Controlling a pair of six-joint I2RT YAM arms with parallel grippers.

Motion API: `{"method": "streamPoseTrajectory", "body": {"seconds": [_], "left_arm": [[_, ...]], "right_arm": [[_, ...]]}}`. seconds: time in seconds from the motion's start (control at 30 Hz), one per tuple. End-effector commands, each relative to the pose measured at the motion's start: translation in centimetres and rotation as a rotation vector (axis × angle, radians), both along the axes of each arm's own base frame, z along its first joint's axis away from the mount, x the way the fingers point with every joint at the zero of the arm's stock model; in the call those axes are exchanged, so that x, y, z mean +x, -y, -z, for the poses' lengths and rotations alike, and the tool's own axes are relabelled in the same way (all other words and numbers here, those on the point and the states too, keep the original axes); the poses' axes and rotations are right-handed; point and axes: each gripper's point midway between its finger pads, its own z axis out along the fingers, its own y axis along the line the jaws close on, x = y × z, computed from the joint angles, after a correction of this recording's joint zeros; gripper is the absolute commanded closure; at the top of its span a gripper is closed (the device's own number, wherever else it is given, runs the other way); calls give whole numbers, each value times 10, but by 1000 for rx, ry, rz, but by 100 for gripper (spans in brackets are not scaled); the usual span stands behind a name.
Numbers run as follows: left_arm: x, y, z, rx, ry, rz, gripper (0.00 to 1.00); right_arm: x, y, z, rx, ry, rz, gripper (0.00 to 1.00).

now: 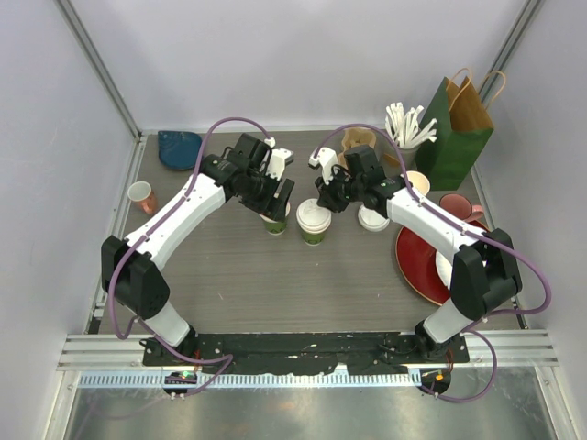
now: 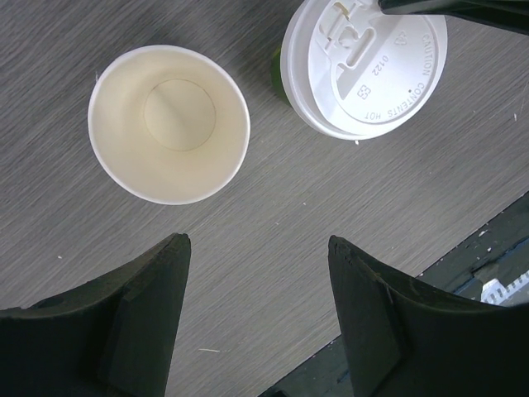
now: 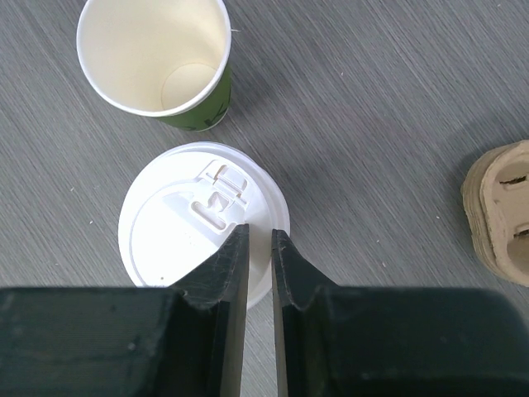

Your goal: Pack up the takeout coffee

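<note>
A: Your right gripper hangs above the lidded cup. Its fingertips are over the edge of the white lid on the gripper's own side. The jaws are drawn almost together with only a thin slit left, and you can see nothing pinched in it.

B: Yes, but your wrist view doesn't show whether those tips touch the lid.

A: The open cup, green outside and cream inside, stands upright just left of the lidded cup. There is a small gap between them.

B: Your left gripper is above that open cup, left of the lidded cup, with its jaws spread wide and holding nothing. In your left wrist view the open cup lies past the fingertips, not between them, and toward one finger's side.

A: The cardboard carrier lies behind the lidded cup and to its right, well apart from it.
</note>
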Motion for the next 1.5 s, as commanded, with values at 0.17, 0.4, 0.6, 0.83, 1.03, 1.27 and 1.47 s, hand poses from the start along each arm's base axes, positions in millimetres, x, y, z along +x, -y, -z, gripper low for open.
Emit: {"method": "streamPoseTrajectory", "body": {"seconds": [0.17, 0.4, 0.6, 0.83, 1.03, 1.27, 1.47], "left_arm": [[4, 3, -14, -17, 39, 3, 28], [4, 3, -14, -19, 41, 2, 28], [4, 4, -14, -20, 42, 5, 29], [1, 10, -13, -46, 18, 18, 28], [-1, 32, -15, -73, 24, 63, 26], [11, 45, -4, -60, 12, 46, 29], [12, 47, -6, -65, 20, 49, 29]], "right_arm": [[5, -2, 6, -15, -9, 1, 99], [6, 2, 10, -36, -13, 13, 99], [3, 3, 2, -28, 3, 15, 99], [-2, 5, 11, -14, -7, 27, 99], [-3, 5, 19, -20, -16, 31, 99], [-5, 7, 12, -14, 7, 30, 97], [-6, 4, 9, -6, -3, 17, 75]]}}
